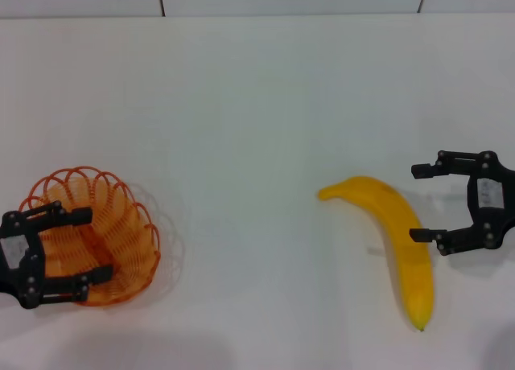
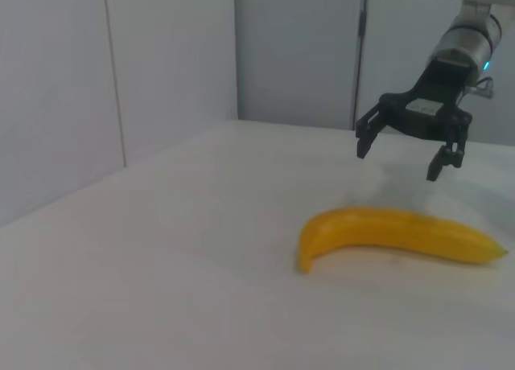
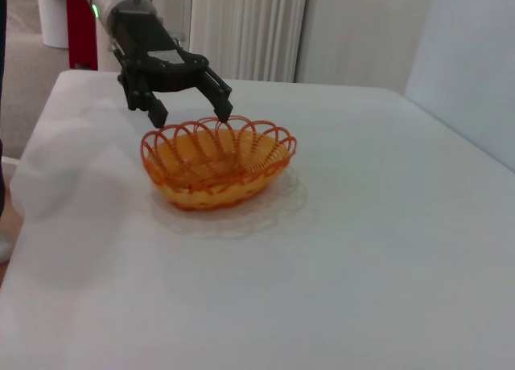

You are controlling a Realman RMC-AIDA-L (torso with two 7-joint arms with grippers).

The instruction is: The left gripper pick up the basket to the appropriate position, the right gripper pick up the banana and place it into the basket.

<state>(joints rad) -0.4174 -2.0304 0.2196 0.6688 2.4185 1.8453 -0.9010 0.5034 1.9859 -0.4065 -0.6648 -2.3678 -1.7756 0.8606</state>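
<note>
White and smooth, the desk (image 1: 257,145) runs back to pale panelled walls. On its left side sits the basket (image 1: 105,233), a shallow oval of orange wire loops with a scalloped rim. The left gripper (image 1: 90,245) hangs over the basket's left rim, jaws spread, pinching nothing. Well apart to the right lies the banana (image 1: 394,241), smooth, curved and yellow, its small dark tip pointing near. The right gripper (image 1: 420,203) hovers just beside the banana's right edge, jaws spread wide, holding nothing.
</note>
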